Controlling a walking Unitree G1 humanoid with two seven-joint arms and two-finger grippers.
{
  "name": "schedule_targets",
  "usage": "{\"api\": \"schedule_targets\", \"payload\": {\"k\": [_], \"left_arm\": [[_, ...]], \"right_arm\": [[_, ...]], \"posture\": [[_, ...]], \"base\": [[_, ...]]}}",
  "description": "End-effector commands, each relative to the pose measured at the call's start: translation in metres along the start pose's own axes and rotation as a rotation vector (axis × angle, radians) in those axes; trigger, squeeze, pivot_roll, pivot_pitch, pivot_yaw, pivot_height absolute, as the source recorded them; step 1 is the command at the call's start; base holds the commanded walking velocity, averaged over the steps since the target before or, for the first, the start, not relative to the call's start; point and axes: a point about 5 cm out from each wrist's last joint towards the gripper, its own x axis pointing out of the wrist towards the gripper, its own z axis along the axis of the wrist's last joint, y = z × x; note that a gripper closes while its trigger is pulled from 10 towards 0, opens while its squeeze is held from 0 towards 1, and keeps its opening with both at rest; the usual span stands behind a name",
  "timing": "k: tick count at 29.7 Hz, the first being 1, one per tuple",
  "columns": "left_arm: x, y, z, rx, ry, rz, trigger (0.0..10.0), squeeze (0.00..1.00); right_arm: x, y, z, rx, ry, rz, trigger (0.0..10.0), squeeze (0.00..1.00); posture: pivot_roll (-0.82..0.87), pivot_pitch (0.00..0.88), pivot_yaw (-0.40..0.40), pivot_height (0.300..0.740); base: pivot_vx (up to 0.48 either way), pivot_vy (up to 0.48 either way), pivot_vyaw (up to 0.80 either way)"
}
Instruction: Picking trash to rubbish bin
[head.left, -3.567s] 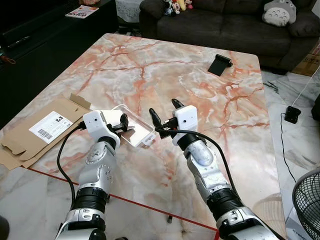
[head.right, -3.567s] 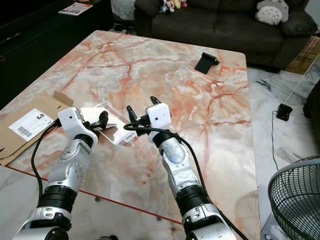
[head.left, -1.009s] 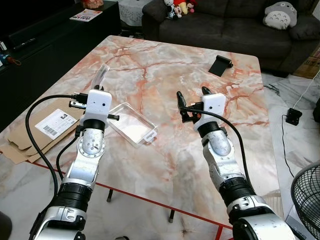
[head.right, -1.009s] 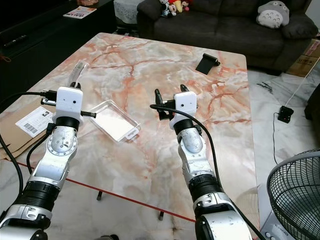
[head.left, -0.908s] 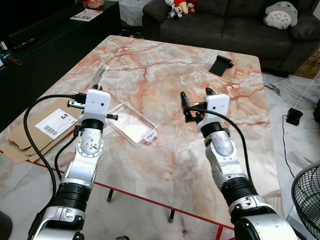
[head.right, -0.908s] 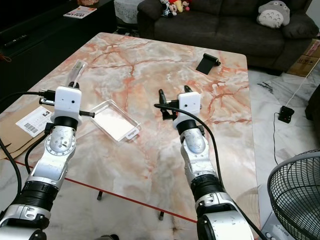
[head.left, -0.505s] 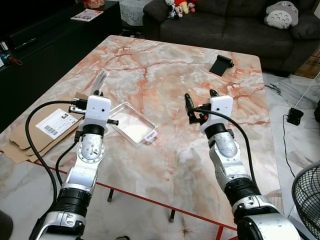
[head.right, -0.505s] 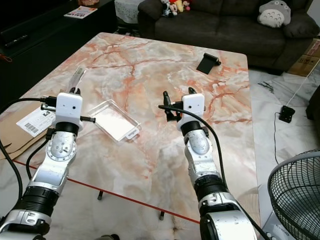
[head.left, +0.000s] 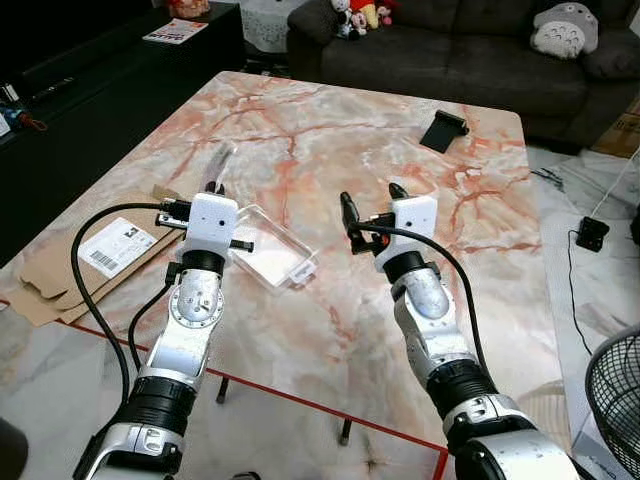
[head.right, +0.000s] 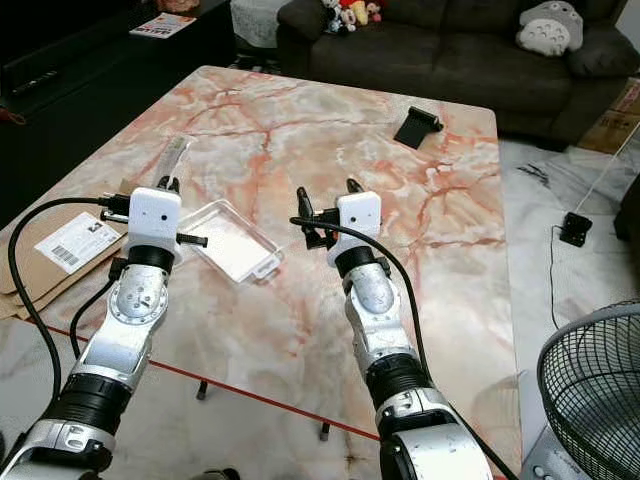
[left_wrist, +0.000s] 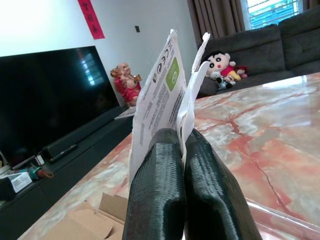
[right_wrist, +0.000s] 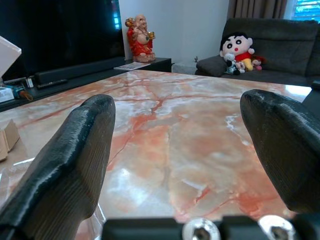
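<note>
Left gripper: I see both black fingers pressed together on a folded piece of printed plastic packaging, white with a green patch. The packaging stands upright out of the fingertips. In the left eye view the same gripper sits left of centre, lifted above the table, with the packaging sticking up past it as a pale translucent strip; at that size I cannot read the print.

Right gripper: fingers spread wide, nothing between them. In the left eye view it hangs right of centre above the table, well apart from the left one.

Between the two grippers, slightly toward the left one, a clear plastic tray lies flat on the marble table. It looks empty, though glare on the plastic makes that hard to confirm.

Outward: flattened cardboard with a white shipping label lies at the table's left edge, middle left of the frame. A small black stand sits on the table in the upper right. A dark sofa with plush toys runs along the top of the frame. A wire fan grille shows at the lower right corner, and a black adapter with its cable lies on the floor at the right edge.
</note>
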Motion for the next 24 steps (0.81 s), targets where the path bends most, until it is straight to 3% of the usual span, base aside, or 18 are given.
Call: {"api": "schedule_targets", "payload": {"k": [1, 9, 24], "left_arm": [[0.001, -0.002, 0.004, -0.015, -0.026, -0.004, 10.0, 0.0], [-0.001, -0.002, 0.002, -0.016, -0.018, 0.003, 10.0, 0.0], [-0.001, -0.004, 0.002, -0.018, -0.016, 0.008, 10.0, 0.0]], "right_arm": [[0.0, -0.003, 0.002, -0.016, -0.01, 0.006, 10.0, 0.0], [0.001, -0.019, 0.007, -0.032, -0.015, -0.04, 10.0, 0.0], [-0.001, -0.015, 0.005, -0.031, -0.012, -0.024, 10.0, 0.0]], "posture": [[0.12, 0.059, -0.012, 0.74], [0.11, 0.07, -0.018, 0.74], [0.11, 0.083, -0.026, 0.74]], "base": [[-0.262, 0.0, 0.0], [-0.281, 0.0, 0.0], [-0.295, 0.0, 0.0]]}}
